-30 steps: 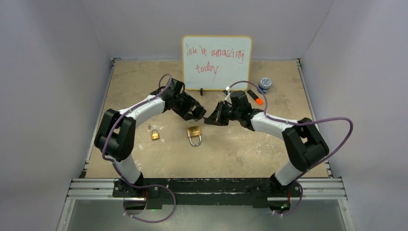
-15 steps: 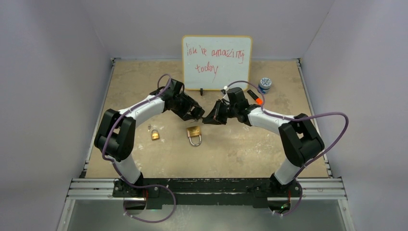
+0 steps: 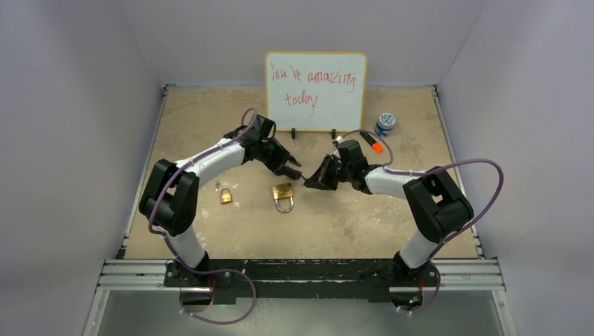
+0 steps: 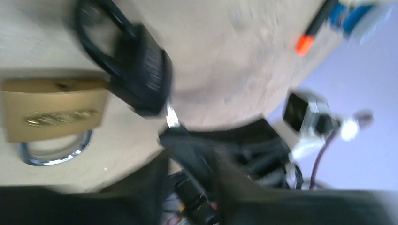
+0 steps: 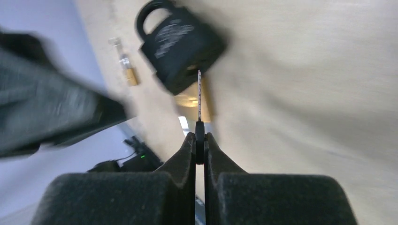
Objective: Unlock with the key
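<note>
my right gripper (image 5: 200,140), pinching the key (image 5: 199,101), had dropped lower with the black padlock (image 5: 180,44) just ahead of its jaws, key not yet seated; left gripper (image 3: 294,168) spread unclear.

Two black fingers of the right gripper (image 5: 200,140) rise from the bottom edge, pressed together on the dark head of a key (image 5: 199,98). Its thin blade runs straight up to the underside of a tilted black padlock (image 5: 180,47). Just behind, a brass padlock (image 5: 190,101) lies partly hidden on the tan tabletop (image 5: 305,93). Farther off lies a small brass padlock (image 5: 129,75). A dark blurred shape (image 5: 51,108) fills the left.
</note>
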Motion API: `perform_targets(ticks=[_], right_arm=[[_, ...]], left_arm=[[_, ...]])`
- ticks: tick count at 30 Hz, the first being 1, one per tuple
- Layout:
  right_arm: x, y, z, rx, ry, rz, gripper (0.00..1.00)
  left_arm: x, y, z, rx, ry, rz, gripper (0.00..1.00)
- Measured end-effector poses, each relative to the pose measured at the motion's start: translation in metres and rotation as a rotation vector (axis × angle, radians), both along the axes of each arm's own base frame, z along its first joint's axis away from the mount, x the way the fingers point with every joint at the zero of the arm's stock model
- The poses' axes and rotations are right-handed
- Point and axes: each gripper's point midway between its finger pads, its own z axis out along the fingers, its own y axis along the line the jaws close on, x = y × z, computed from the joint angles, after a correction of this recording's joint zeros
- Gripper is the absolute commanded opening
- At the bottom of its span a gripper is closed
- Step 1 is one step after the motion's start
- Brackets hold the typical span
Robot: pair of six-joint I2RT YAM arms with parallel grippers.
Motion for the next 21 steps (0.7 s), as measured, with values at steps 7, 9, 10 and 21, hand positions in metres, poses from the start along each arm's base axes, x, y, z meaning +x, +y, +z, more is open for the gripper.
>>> perform_targets(ticks=[7,9,10,21], right_arm=[[-0.011,-0.05,-0.052,-0.109,0.053,-0.106,0.0],[-0.009,-0.056,-0.048,-0.102,0.025,-0.119,0.0],[-0.01,-0.058,-0.047,-0.101,0.017,-0.122,0.0],[-0.015,-0.064,-0.04,-0.105,-0.035,-0.105,0.0]], left_arm=[[-0.016,-0.062,0.026,-0.082,-0.064,-0.197,0.19],[-0.017,-0.065,0.018,-0.064,-0.057,-0.216,0.24],[-0.017,-0.063,0.012,-0.039,-0.049,-0.217,0.29],[-0.003,-0.03,-0.012,0.215,-0.055,-0.166,0.68]])
